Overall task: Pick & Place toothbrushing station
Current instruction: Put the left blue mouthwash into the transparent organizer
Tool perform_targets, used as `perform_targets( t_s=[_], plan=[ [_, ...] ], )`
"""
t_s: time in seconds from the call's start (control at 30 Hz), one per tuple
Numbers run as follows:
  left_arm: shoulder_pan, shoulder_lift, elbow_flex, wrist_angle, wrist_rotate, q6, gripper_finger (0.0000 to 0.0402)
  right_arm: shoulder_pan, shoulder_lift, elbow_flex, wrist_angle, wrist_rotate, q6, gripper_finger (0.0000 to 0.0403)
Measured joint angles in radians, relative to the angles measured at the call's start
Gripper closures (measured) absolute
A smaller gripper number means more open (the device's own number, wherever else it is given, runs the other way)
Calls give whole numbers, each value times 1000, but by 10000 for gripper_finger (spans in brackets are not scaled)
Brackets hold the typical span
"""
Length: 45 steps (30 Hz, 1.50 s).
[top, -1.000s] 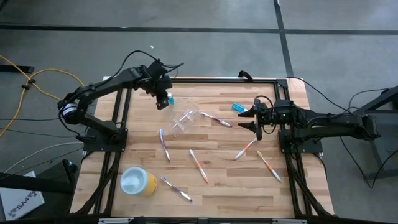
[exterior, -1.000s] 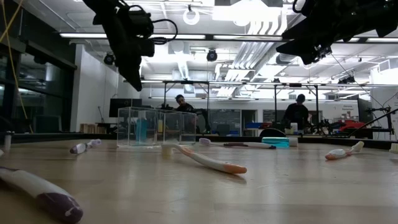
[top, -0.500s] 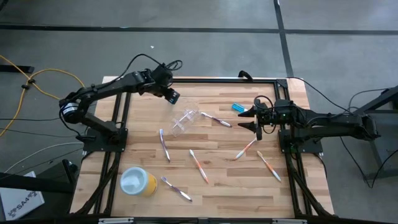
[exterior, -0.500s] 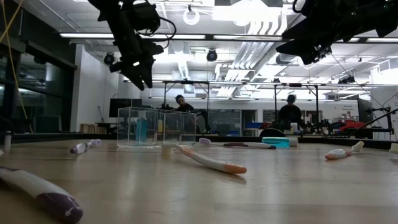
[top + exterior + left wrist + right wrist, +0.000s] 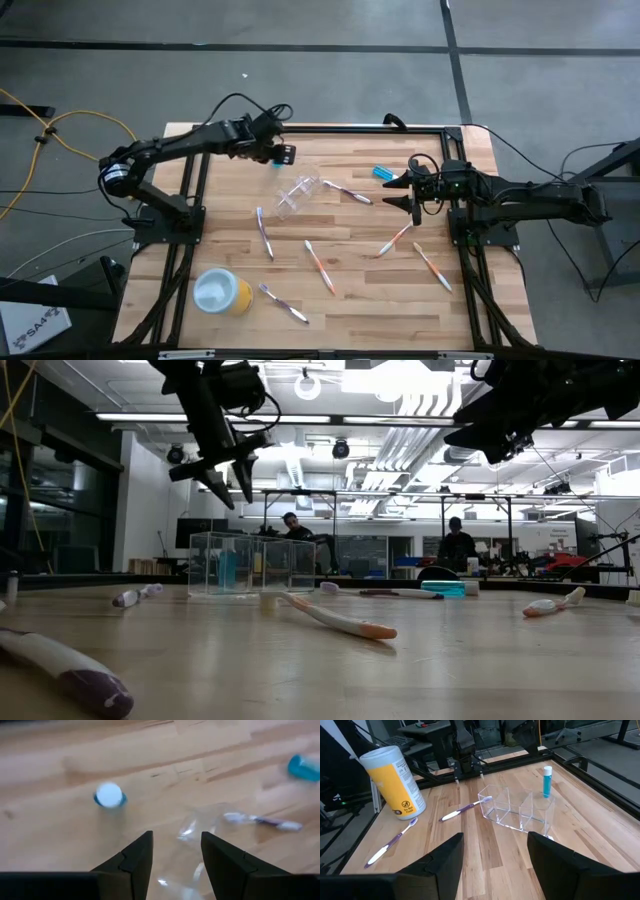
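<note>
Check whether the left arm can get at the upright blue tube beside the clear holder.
Probably yes. The left gripper hangs open above the upright blue tube, with nothing between them. The clear holder stands just beside the tube, so a straight descent looks safest.

Blue tube (image 5: 547,781) (white cap), clear organizer (image 5: 515,809), yellow canister (image 5: 392,780).

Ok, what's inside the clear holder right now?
Nothing shows inside the clear holder: all three compartments look empty. The blue tube stands upright outside, just beside it. A toothbrush lies with its head at one corner; whether it touches is unclear.
</note>
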Motion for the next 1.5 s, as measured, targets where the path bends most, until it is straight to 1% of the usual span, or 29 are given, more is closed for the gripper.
perform_targets(
  t_s=[0.3,0.4,0.47,0.57,0.63,0.87,0.93,1.03,1.13,1.27,1.43,1.5],
  plan=[
    [-17,0,0,1,-20,-363,239,0,0,0,0,0,0,192],
    [-21,0,0,-3,-63,-513,239,0,0,0,0,0,0,192],
    [-31,0,0,-2,-90,-580,239,0,0,0,1,0,0,192],
    [-51,0,0,23,-163,-560,239,0,0,0,0,0,0,192],
    [-65,-1,0,27,-191,-577,239,0,0,0,1,0,0,192],
    [-77,29,0,25,-198,-591,239,0,0,0,1,0,0,192],
    [-78,42,0,47,-179,-513,239,0,0,0,1,0,0,192],
    [-78,53,0,118,-104,-268,239,0,0,0,1,0,0,192],
    [-72,38,0,154,-56,-79,239,0,0,0,1,0,0,192],
    [-33,0,0,132,-20,47,239,0,0,0,1,0,0,192],
    [36,-9,0,74,175,179,239,0,0,0,1,0,0,192],
    [61,-8,0,62,209,189,240,0,0,0,1,0,0,192]
  ],
)
